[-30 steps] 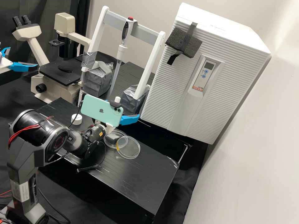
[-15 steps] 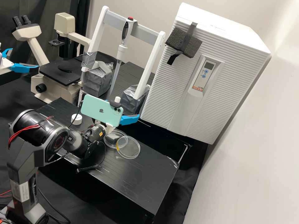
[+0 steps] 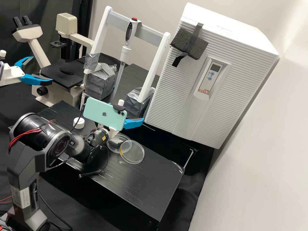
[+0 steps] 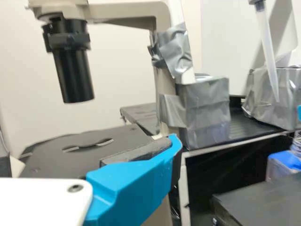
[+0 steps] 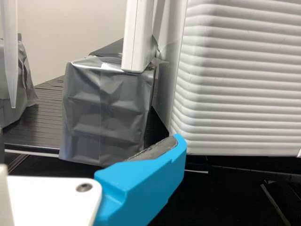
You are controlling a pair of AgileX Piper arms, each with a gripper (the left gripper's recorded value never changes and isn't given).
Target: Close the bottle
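On the black bench (image 3: 144, 183): a white cap (image 3: 78, 122) stands near the far left corner, just beside a thin cable; two clear dishes (image 3: 132, 153) lie overlapping near the middle.
Left gripper (image 3: 41, 70): held at the high view's left edge, level with the microscope (image 3: 48, 64) stage; its blue fingers (image 3: 35, 79) are spread wide with nothing between them, well apart from the cap.
Right gripper (image 3: 132, 123): held over the bench's far edge, just past the mint phone (image 3: 104, 113) on the near arm's wrist; it faces a taped block (image 3: 136, 102) and the white cabinet (image 3: 208, 73). It is fully parted, and holds nothing.
Bottle: cannot be picked out for certain. In the left wrist view a blue-and-clear item (image 4: 284, 162), lower than the taped blocks' platform, is too cropped to name.
Cap and grippers: neither gripper touches the cap; the right one is the nearer.
Pipette (image 3: 125, 54): hangs upright from the white rack (image 3: 141, 32), tip down between the two taped blocks.
Foam pad (image 3: 189, 43): black, strapped to the cabinet's upper front edge.
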